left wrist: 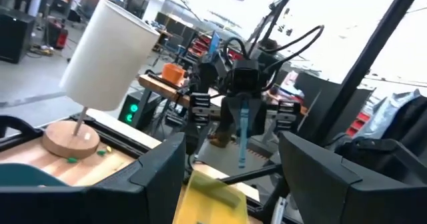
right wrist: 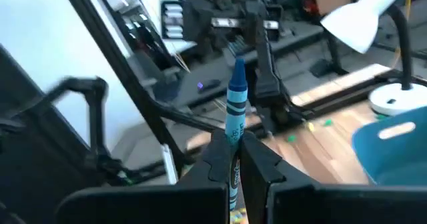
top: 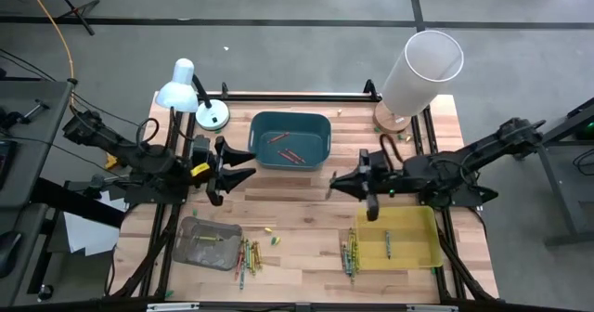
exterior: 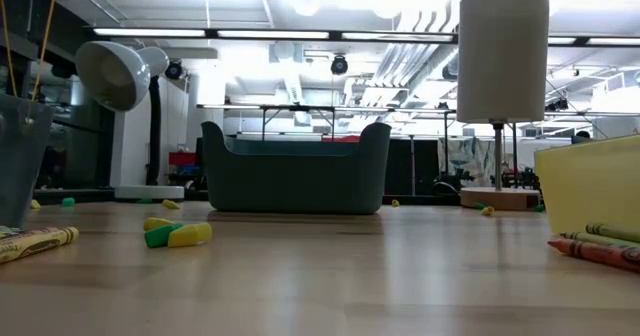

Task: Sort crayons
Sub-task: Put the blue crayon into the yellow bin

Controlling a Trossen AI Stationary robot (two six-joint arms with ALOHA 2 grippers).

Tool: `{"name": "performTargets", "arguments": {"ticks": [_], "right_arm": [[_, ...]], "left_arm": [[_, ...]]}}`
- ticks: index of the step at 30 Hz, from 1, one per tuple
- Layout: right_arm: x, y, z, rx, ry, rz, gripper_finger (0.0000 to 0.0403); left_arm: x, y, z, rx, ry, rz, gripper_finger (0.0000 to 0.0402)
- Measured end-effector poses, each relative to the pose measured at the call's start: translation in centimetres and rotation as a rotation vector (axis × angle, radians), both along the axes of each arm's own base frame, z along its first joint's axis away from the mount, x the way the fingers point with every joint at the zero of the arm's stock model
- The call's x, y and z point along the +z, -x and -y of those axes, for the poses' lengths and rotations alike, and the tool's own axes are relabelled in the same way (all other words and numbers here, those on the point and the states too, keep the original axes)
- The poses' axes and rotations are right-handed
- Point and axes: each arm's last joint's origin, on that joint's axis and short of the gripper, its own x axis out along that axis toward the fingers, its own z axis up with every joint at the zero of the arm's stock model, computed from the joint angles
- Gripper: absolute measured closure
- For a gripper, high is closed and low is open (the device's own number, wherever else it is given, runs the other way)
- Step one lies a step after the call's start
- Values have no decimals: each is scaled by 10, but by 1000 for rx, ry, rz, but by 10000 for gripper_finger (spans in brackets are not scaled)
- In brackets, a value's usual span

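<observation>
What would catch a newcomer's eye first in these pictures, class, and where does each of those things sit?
The right gripper, raised above the table's middle, pinches a blue crayon that sits side-on to the left gripper, which hangs open facing it. Behind them stands a teal bin with a few red crayons inside, between a white desk lamp and a tall white cylinder at the far edge.

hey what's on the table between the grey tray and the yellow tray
In the high view, between the grey tray and yellow tray: two crayon rows, loose bits, otherwise bare wood.
</observation>
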Motion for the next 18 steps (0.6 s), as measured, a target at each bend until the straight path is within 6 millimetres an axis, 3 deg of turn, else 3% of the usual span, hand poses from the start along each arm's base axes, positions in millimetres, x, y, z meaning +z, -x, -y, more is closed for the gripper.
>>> {"name": "performTargets", "arguments": {"ticks": [9,13,18], "right_arm": [[3,8,5,38,43,-49,403],[5,20,1,101,-8,-317,403],[-4,56,-11,95,-154,-759,403]], "left_arm": [[0,-4,-9,40,17,8,172],[0,-4,-11,50,16,6,172],[0,-5,-13,62,16,5,172]]}}
